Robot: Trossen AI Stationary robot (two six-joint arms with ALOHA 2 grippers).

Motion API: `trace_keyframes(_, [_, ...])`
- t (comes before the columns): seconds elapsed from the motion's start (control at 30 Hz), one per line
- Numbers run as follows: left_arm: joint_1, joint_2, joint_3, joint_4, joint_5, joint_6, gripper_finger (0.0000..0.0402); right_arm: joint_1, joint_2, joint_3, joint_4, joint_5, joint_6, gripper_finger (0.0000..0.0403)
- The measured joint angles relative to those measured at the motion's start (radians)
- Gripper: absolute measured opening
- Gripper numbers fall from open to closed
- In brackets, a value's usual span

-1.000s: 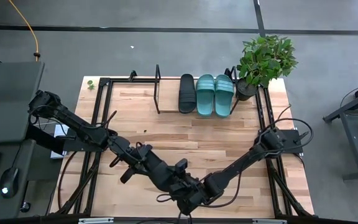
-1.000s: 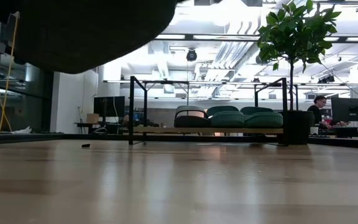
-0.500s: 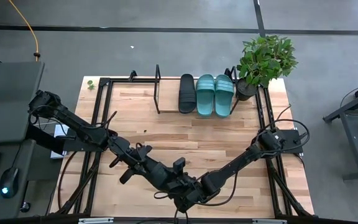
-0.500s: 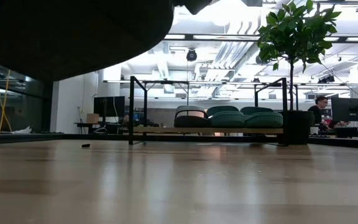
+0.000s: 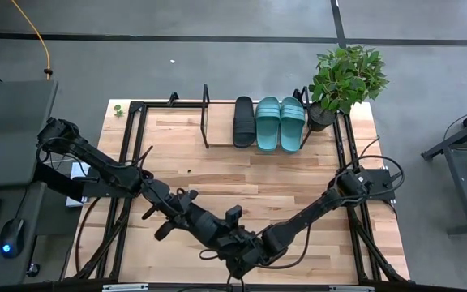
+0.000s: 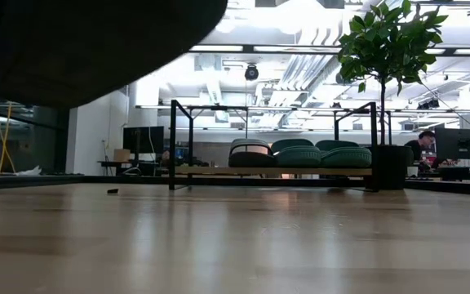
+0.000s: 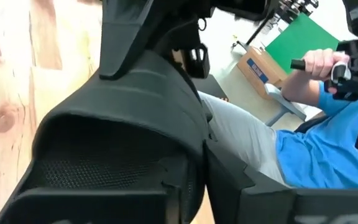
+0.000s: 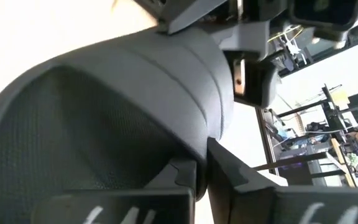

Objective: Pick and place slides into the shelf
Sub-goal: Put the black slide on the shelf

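A: Item one, the shelf (image 5: 217, 122). Contents?

B: Three slides toward the potted plant (image 5: 343, 81): a black slide (image 5: 244, 122), then two teal slides (image 5: 280, 123), side by side on the board. The space at the shelf's other end is free.

A: Item two, the fourth slide (image 7: 123, 155).

B: Well apart from the shelf, at the table's (image 5: 242, 174) opposite edge. A dark ribbed shape fills both wrist views. I judge it to be the second black slide, held between the two arms.

A: Item three, grippers.

B: The left gripper (image 5: 235, 258) and right gripper (image 5: 259, 250) meet there, close together. Each wrist view shows the dark rubber pressed up between that arm's fingers, so both look clamped on the slide, with the fingertips closed on its edge.

A: Risks?

B: Two arms on one soft slide: if they pull unevenly, it could twist or slip free. Carrying it to the shelf with the arms so near each other risks a collision or snagged cables.

A: Hidden?

B: From above the slide is lost under the arms. The low view is partly blocked by a dark mass overhead. A person in a blue top (image 7: 328, 137) sits beyond the table edge, partly cropped.
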Motion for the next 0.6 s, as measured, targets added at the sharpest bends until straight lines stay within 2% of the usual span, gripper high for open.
trace_keyframes(0.3, [-0.005, 0.0, 0.002, 0.006, -0.036, 0.055, 0.0135, 0.026, 0.001, 0.07, -0.077, 0.012, 0.038, 0.0001])
trace_keyframes(0.47, [-0.006, -0.009, 0.001, -0.006, -0.133, 0.073, 0.0185, 0.026, 0.001, 0.08, -0.132, 0.014, 0.083, 0.0001])
trace_keyframes(0.6, [-0.006, -0.046, 0.001, -0.046, -0.192, 0.103, 0.0206, 0.023, 0.001, 0.081, -0.191, 0.017, 0.137, 0.0])
